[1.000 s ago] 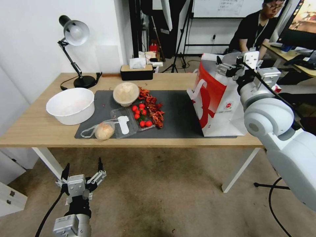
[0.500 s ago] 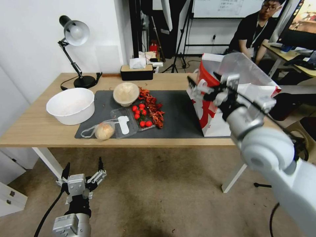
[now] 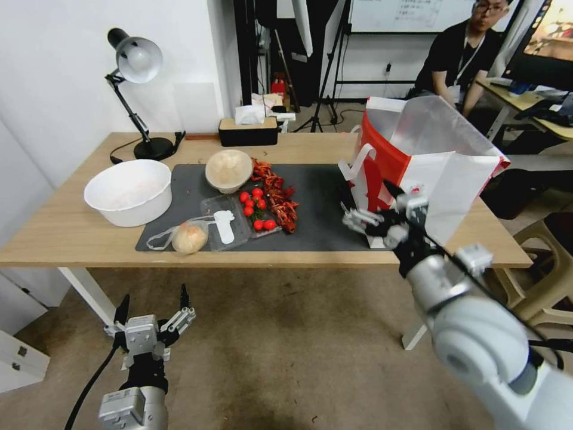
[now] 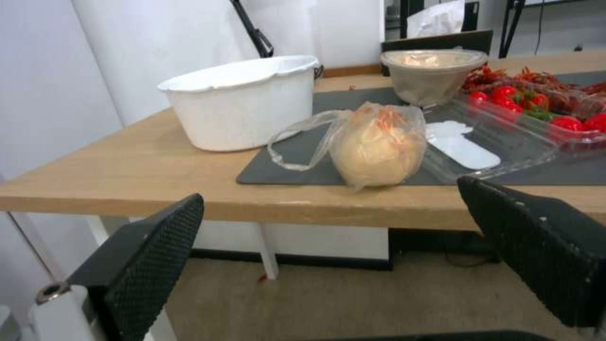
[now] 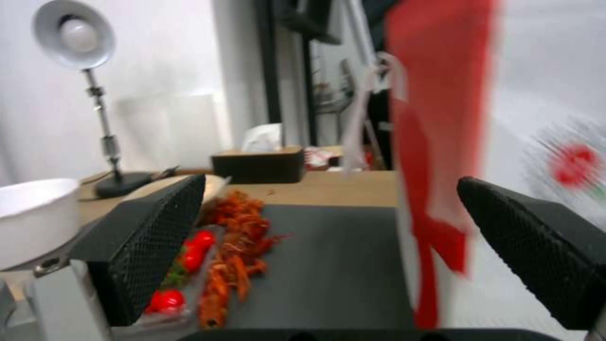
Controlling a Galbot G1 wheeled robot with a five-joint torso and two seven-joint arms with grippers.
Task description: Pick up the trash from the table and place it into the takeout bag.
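**Desk:** Right gripper point(image 3: 371, 210) hangs at the near corner of the takeout bag point(image 3: 418, 173), jaws spread wide and holding nothing. Why there?

**Photographer:** Judging by the pose, it sits between drop-off point and leftovers. The bag stands just beside it, on the side away from the food, mouth open. The crayfish shells point(image 5: 235, 255) and the clear tray point(image 3: 239, 222) of cherry tomatoes point(image 3: 255, 209) lie ahead of its fingers on the dark mat point(image 3: 325, 209).

**Desk:** And the left gripper point(image 3: 152, 310)?

**Photographer:** Parked in front of the table point(image 3: 65, 227) edge, also wide and empty, aimed at the bun in its clear bag point(image 4: 378, 144), the nearest item to it.

**Desk:** How does the trash look?

**Photographer:** Bun pale, its film wrinkled with a loose loop. Behind it a covered tan bowl point(image 4: 432, 73); to the left, a white tub point(image 4: 243, 102). Nothing there is bagged yet.
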